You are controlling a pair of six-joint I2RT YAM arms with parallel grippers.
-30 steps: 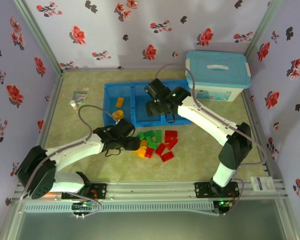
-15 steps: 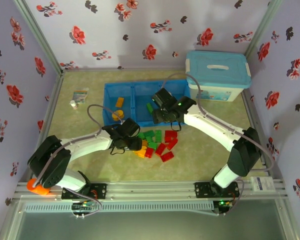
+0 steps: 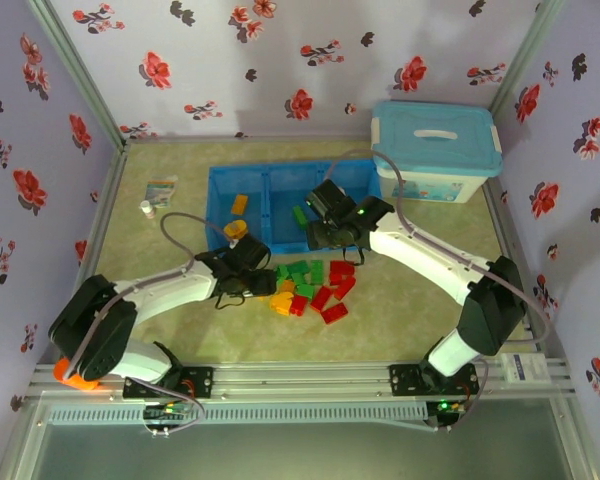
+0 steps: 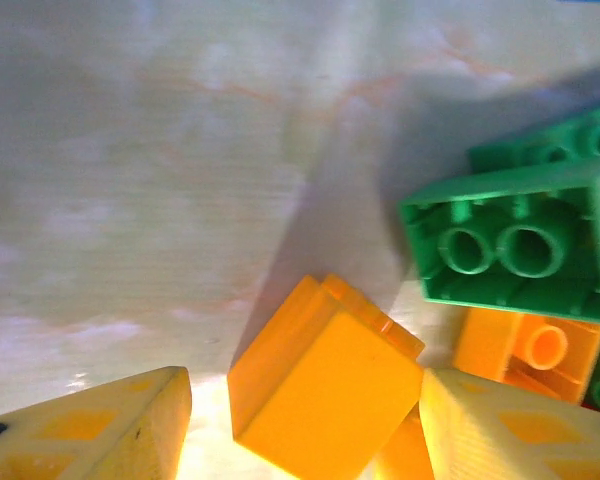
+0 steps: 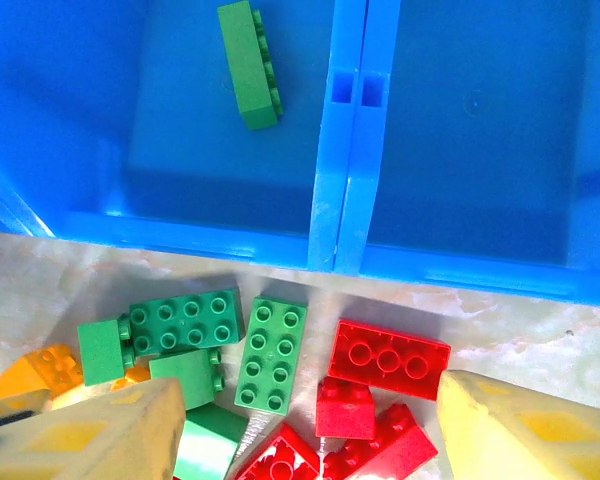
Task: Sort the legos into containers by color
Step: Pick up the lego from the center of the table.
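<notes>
Left wrist view: the left claw (image 4: 305, 388) is spread around a smooth orange brick (image 4: 325, 400), with a gap on one side. An upturned green brick (image 4: 505, 240) lies just beyond. The right claw (image 5: 310, 390) hangs spread above red and green legos (image 5: 280, 355) on the bench (image 5: 540, 320). Ahead of it, the blue tray (image 5: 335, 200) holds a long green brick (image 5: 248, 65).

White-shelled arms (image 3: 420, 250) with black joints (image 3: 485, 300), looping grey cables (image 3: 170, 215), pale yellow tool fingers (image 4: 100, 430).
</notes>
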